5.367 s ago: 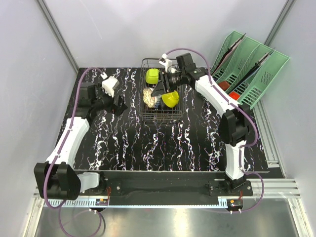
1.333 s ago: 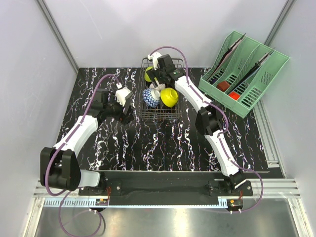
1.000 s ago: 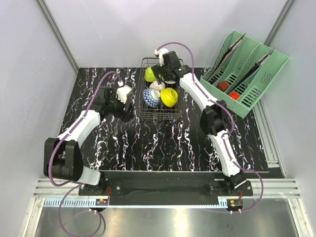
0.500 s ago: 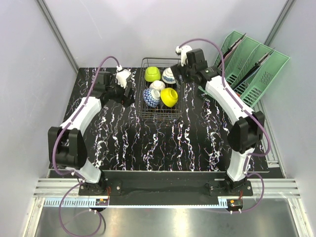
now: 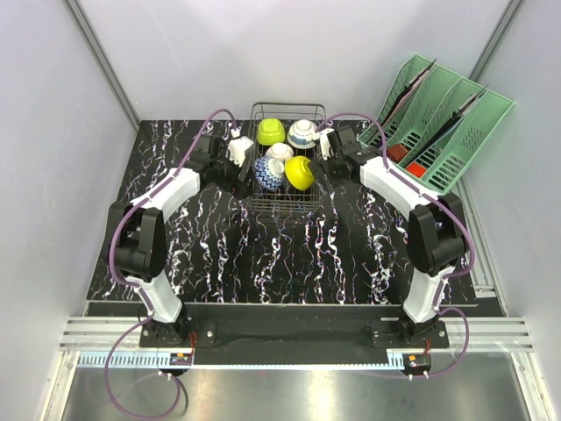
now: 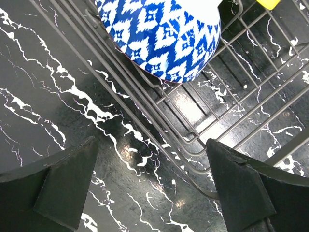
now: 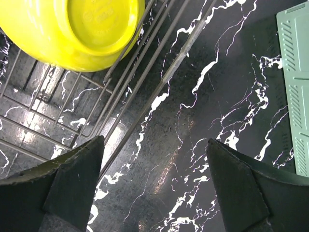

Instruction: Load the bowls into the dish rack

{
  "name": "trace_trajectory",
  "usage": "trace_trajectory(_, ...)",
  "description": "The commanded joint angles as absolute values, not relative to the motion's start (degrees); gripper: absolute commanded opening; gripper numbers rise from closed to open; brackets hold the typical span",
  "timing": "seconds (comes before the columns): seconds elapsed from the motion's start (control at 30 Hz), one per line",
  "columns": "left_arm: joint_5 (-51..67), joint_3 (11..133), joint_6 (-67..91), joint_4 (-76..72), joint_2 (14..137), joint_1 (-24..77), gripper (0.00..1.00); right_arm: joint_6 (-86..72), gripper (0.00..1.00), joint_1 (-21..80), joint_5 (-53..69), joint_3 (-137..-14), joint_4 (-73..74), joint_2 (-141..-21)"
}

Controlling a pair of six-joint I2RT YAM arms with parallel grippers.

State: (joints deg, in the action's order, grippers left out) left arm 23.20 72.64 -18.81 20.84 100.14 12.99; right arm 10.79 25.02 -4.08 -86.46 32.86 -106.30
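The dark wire dish rack (image 5: 285,206) stands at the back middle of the table and holds several bowls: a lime-green bowl (image 5: 270,132), a white bowl with blue flowers (image 5: 303,133), a plain white bowl (image 5: 280,151), a blue patterned bowl (image 5: 268,173) and a yellow bowl (image 5: 300,173). My left gripper (image 5: 244,172) is open just outside the rack's left side, beside the blue patterned bowl (image 6: 164,38). Some of the rack's wires cross between its fingers. My right gripper (image 5: 323,174) is open just outside the rack's right side, near the yellow bowl (image 7: 91,29), holding nothing.
A mint-green slotted organizer (image 5: 438,123) sits at the back right; its edge (image 7: 294,87) shows in the right wrist view. The black marbled tabletop (image 5: 280,254) stretches toward the arm bases. Grey walls close in the sides.
The right gripper left the back of the rack, where the white-and-blue flowered bowl now sits, and dropped to the rack's right side. The left gripper moved right to the rack's left side.
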Motion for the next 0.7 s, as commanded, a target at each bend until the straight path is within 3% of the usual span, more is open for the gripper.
trace_trajectory(0.0, 21.18, 74.10, -18.98, 19.42, 100.20, 13.36, 0.99, 12.39, 0.92, 24.70, -4.49, -84.91, 29.97, -102.83)
trace_trajectory(0.67, 22.85, 63.56, -22.76, 25.13, 90.53, 17.49, 0.99, 13.54, 0.88, 24.79, 1.75, -72.34, 31.73, -93.61)
